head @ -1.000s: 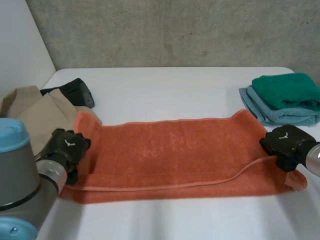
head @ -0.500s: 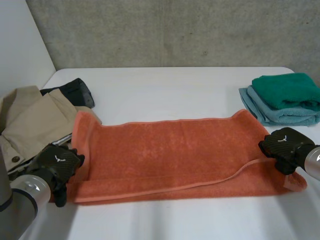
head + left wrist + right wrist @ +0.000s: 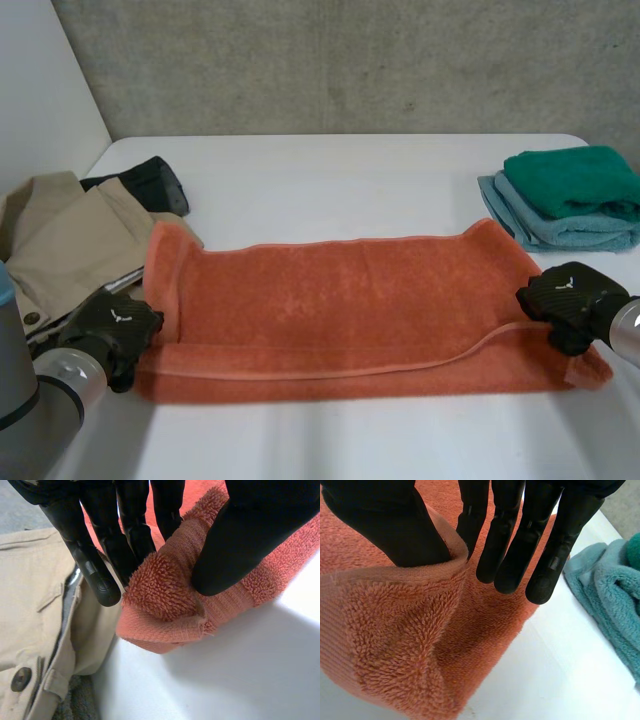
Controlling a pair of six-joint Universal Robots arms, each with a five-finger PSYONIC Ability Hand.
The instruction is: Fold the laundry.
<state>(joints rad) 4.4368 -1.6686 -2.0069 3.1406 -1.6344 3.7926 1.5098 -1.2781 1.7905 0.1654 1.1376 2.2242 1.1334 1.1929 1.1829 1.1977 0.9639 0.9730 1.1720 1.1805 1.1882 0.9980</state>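
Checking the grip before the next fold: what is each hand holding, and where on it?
Both hold the orange towel: the left hand pinches its near left corner between thumb and fingers, and the right hand pinches the edge at its right end.

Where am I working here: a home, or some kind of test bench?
Probably a lab or test bench, not a home: a bare white table against a raw concrete wall, with laundry laid out on it: an orange towel, folded towels and a beige garment.
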